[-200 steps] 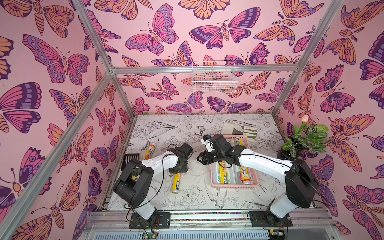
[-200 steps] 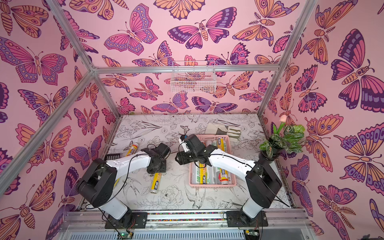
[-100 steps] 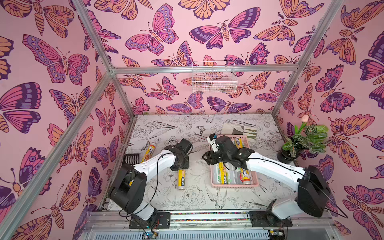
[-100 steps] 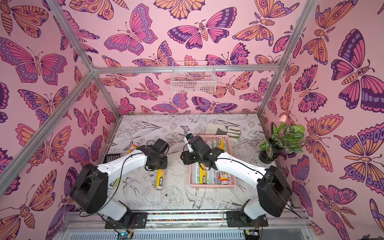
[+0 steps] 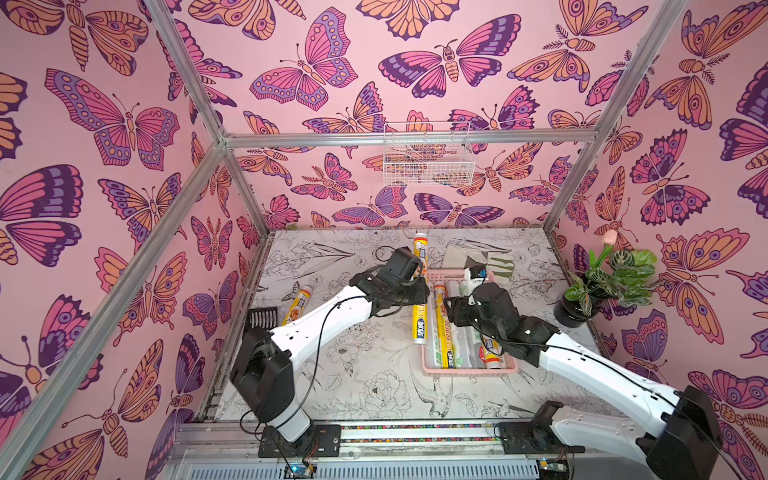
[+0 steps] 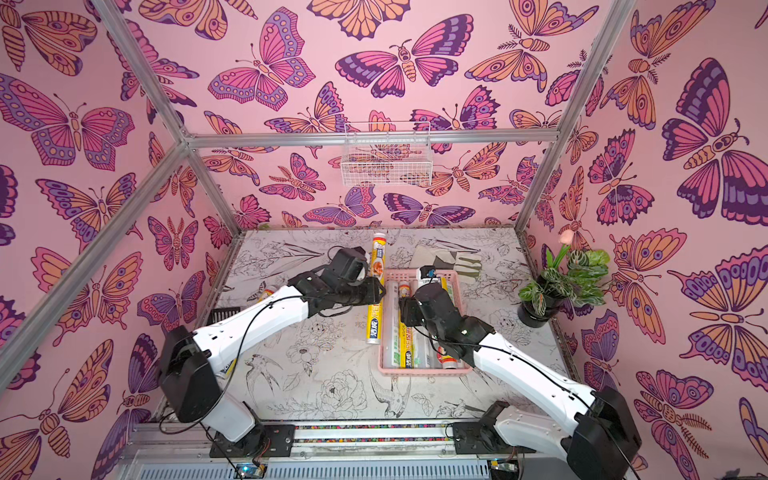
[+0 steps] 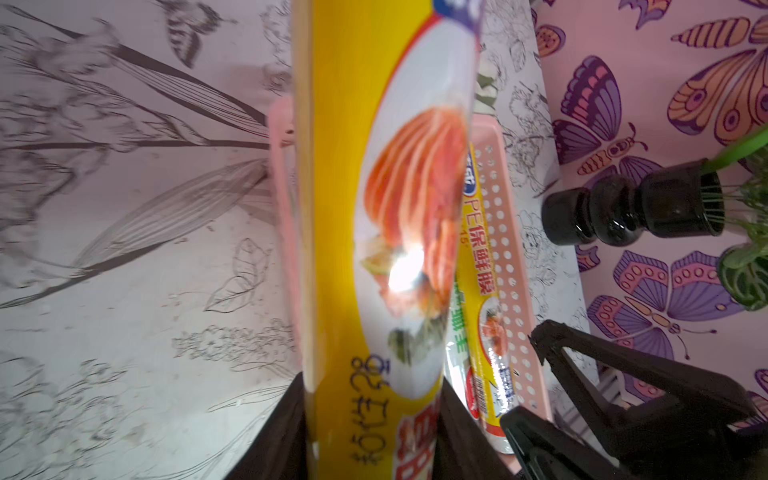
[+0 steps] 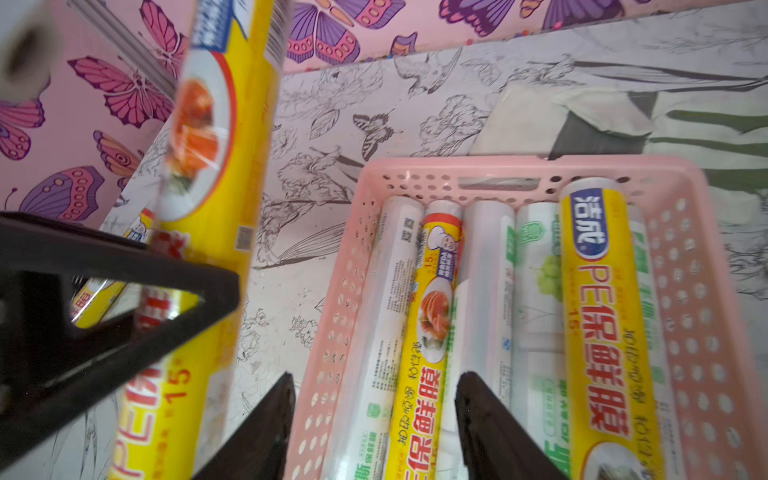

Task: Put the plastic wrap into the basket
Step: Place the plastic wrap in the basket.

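Clamped tight in the left end effector (image 5: 420, 291): a long yellow roll of plastic wrap with a food picture (image 5: 419, 326), gripped near its middle. Stretched lengthwise at centre frame in both top views, just left of the shallow pink perforated plastic basket (image 5: 469, 371) and outside its rim. Whether touching the counter (image 5: 353, 386) or raised off it: raised off it. Packed side by side inside the basket: several more rolls (image 8: 486, 291), some yellow, some whitish with green print. Hanging over the basket, close to the held roll: the right end effector (image 5: 451, 305), jaws partly apart, nothing between them. Lying on the counter at centre left of the frame: another yellow roll (image 5: 297, 305), just beside a black slotted scoop (image 5: 262, 318).
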{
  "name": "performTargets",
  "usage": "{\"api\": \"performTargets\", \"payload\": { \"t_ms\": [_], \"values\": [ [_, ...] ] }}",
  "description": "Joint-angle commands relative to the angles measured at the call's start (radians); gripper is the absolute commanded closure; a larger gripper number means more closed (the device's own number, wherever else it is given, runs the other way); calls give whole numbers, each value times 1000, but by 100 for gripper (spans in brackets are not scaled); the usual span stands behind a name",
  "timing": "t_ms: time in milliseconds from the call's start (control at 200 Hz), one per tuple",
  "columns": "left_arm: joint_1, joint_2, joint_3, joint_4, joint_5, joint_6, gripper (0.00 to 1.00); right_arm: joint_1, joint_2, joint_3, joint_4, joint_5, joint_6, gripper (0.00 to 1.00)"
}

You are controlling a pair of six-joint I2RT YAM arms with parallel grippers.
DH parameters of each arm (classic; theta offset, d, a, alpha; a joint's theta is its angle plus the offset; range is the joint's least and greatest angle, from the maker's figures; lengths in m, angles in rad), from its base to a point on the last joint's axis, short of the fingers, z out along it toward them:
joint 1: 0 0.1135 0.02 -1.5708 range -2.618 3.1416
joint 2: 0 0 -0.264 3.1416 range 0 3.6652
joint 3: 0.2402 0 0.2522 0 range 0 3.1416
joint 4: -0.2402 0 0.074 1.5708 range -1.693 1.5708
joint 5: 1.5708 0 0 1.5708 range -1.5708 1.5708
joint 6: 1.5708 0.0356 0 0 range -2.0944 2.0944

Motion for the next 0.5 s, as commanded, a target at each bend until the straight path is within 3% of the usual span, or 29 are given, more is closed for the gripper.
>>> {"api": "performTargets", "payload": {
  "t_ms": [0, 180, 496],
  "values": [
    [-25, 77, 20, 106, 120, -79, 78, -25, -48, -11, -44, 61, 22, 35],
    [-59, 219, 59, 228, 276, -197, 78, -63, -102, -47, -88, 98, 45, 35],
    [-98, 321, 77, 285, 311, -290, 77, -83, -155, -86, -116, 118, 73, 35]
  ]
}}
